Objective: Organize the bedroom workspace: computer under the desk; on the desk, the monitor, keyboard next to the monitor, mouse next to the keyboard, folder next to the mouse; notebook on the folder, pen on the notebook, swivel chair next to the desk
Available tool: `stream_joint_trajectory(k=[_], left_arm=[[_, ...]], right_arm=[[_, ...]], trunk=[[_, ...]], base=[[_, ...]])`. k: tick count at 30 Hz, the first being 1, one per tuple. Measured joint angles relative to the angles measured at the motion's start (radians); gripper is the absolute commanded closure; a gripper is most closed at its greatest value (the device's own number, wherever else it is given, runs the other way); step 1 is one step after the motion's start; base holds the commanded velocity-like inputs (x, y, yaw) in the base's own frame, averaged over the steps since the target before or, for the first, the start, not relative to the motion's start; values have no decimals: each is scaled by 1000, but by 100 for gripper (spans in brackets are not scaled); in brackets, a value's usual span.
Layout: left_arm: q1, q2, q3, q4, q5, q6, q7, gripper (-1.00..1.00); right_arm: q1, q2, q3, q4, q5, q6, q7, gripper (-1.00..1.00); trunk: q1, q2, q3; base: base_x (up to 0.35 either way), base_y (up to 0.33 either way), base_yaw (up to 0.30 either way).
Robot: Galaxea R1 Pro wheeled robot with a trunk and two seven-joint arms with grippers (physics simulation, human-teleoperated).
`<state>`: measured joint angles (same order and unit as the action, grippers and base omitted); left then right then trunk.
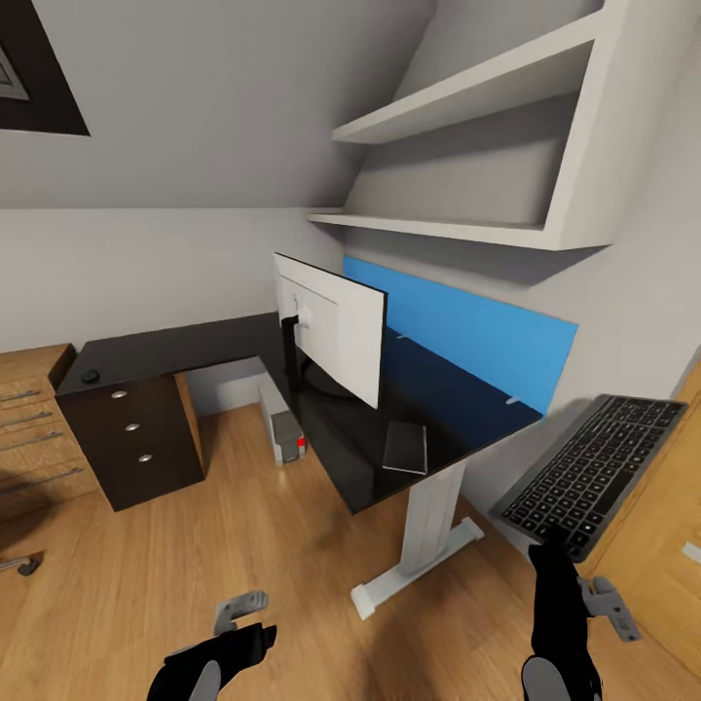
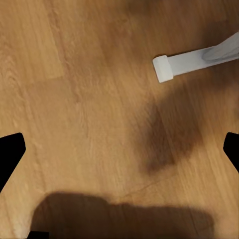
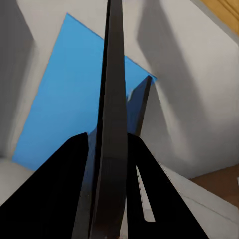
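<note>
Right tool [image 1: 551, 545] clamped on keyboard [image 1: 594, 467] edge.

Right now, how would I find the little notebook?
Look at the long black desk with the white-backed monitor. Near the desk's front end, past the monitor, lies the notebook: small, flat, dark grey and glossy, much smaller than the keyboard held in the right pincer.

No text, label, brand, number or sign can be read; the keyboard [image 1: 592, 470] shows key caps with pale marks too small to make out; the monitor [image 1: 333, 326] shows its plain white back.
</note>
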<state>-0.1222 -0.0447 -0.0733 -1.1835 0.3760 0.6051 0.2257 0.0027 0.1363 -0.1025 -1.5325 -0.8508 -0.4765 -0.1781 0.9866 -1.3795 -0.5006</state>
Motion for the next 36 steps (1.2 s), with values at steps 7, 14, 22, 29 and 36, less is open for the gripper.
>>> stream_joint_trajectory(k=[7,14,22,29,36], left_arm=[[0,0,1,-1,0,0,0,-100],[0,0,1,-1,0,0,0,-100],[0,0,-1,-1,0,-1,0,-100],[0,0,-2,-1,0,-1,1,-100],[0,0,-4,-6,0,-2,0,-100]], right_arm=[[5,-3,23,3,7,-18,-1,100],[5,-3,24,3,11,-18,-1,100],[5,-3,24,3,17,-18,-1,100],[5,-3,24,4,16,-18,-2,100],[5,-5,23,3,17,-18,-1,100]], trunk=[[0,0,0],[0,0,0],[0,0,0],[0,0,0],[0,0,0]], base=[[0,233,0],[0,301,-17],[117,251,-234],[25,30,-264],[55,232,-266]])
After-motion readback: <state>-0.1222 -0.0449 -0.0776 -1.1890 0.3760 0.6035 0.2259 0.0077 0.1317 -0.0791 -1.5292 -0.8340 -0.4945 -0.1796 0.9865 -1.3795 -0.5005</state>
